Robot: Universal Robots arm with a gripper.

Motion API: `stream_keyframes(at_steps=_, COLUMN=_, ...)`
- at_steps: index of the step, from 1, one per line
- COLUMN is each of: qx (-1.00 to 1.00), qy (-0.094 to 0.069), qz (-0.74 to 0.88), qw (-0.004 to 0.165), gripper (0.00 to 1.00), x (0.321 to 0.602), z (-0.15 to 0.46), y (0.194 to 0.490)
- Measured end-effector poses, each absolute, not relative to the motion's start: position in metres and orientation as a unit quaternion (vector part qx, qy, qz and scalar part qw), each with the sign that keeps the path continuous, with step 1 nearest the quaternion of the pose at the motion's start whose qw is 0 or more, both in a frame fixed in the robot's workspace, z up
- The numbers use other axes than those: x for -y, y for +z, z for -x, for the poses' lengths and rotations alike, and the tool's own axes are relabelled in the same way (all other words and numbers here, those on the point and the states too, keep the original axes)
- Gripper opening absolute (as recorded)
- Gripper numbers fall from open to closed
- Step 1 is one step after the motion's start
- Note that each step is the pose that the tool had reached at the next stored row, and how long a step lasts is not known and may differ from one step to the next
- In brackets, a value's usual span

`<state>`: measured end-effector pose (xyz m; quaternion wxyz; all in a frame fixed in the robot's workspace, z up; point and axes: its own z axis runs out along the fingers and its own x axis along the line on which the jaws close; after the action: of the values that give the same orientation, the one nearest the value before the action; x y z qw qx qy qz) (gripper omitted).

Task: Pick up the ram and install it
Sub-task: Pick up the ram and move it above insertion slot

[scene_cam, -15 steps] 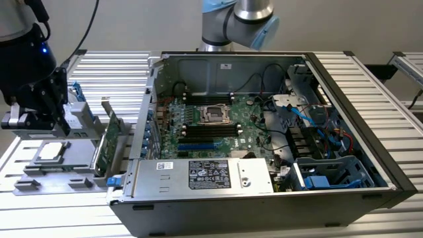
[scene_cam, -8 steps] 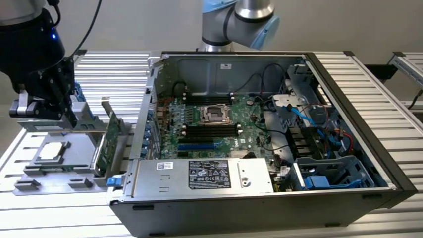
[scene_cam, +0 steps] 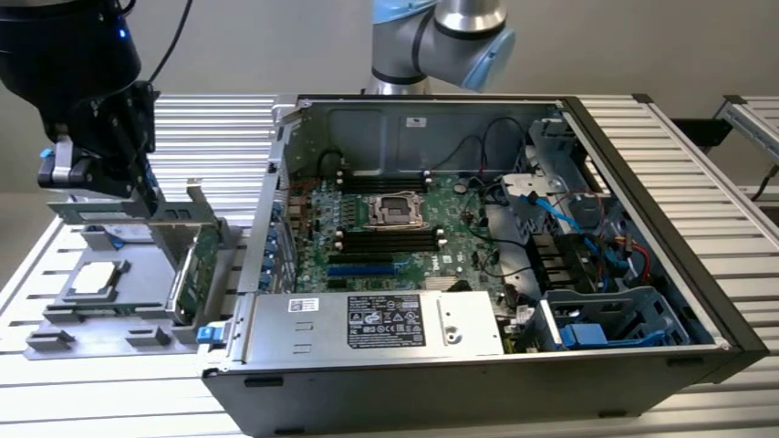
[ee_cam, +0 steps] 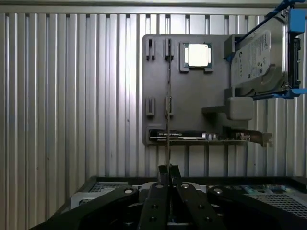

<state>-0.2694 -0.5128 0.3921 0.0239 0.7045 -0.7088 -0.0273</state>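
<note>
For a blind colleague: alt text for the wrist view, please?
The gripper has its jaws shut on the ram, seen edge-on as a thin strip over a grey parts tray. The tray, on a ribbed metal table, holds a processor chip, a hard drive with blue rails and an expansion card.

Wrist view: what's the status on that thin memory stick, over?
Gripper shut on the long thin ram stick, seen edge-on. Held above the grey parts holder. Not yet at the open black computer case. Nothing seen blocking it.
</note>
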Motion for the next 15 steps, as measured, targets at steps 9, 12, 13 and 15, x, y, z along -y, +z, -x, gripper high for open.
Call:
stream_keyframes(at_steps=9, qx=0.709, qy=-0.027, qz=-0.704, qw=0.024, gripper=0.13, x=0.502, z=0.247, y=0.397)
stream_keyframes(at_steps=12, qx=0.709, qy=-0.027, qz=-0.705, qw=0.024, gripper=0.13, x=0.498, z=0.237, y=0.397)
stream_keyframes(at_steps=13, qx=0.709, qy=-0.028, qz=-0.704, qw=0.024, gripper=0.13, x=0.496, z=0.234, y=0.397)
stream_keyframes(at_steps=15, qx=0.709, qy=-0.028, qz=-0.704, qw=0.024, gripper=0.13, x=0.493, z=0.228, y=0.397)
